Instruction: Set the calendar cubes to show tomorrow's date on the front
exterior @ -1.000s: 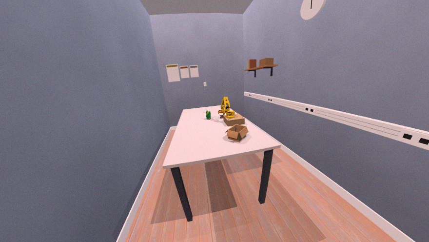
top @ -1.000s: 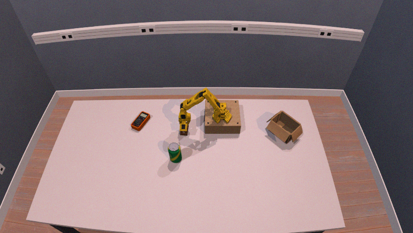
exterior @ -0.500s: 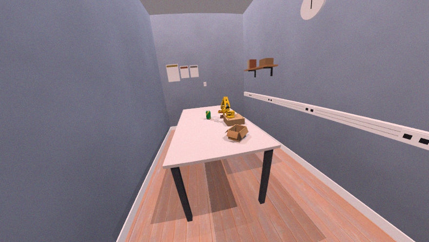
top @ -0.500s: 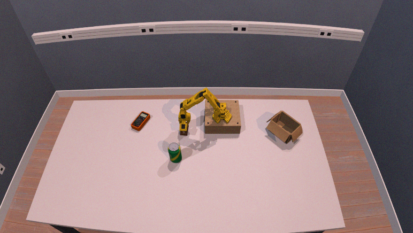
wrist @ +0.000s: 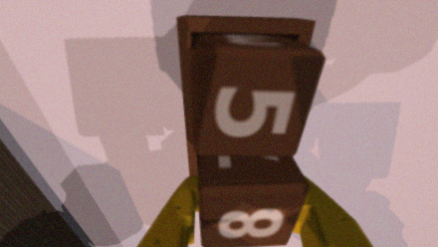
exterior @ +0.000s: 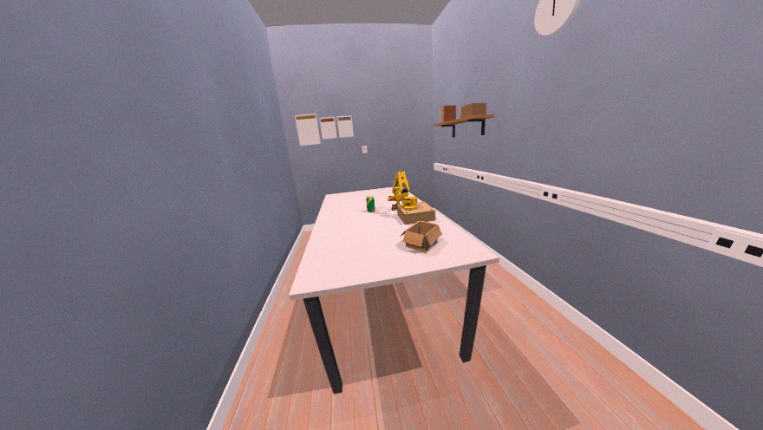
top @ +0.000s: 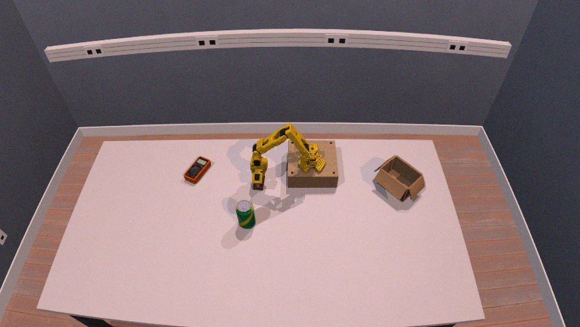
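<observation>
In the wrist view the dark brown calendar tray [wrist: 199, 90] lies lengthwise on the white tabletop. A brown cube with a white 5 [wrist: 255, 102] on its upper face sits askew in the far part of the tray, its right edge over the tray's rim. A second brown cube with a white 8 [wrist: 250, 219] is nearest the camera, between my yellow fingers. My gripper [wrist: 251, 226] is shut on this cube. In the top view the gripper [top: 257, 183] points straight down at the small brown calendar [top: 258, 188], left of the arm's base. The month side is hidden.
A green soda can [top: 245, 214] stands just in front of the calendar. An orange multimeter [top: 197, 169] lies to the left. The arm is mounted on a wooden block [top: 312, 164]. An open cardboard box [top: 399, 177] sits far right.
</observation>
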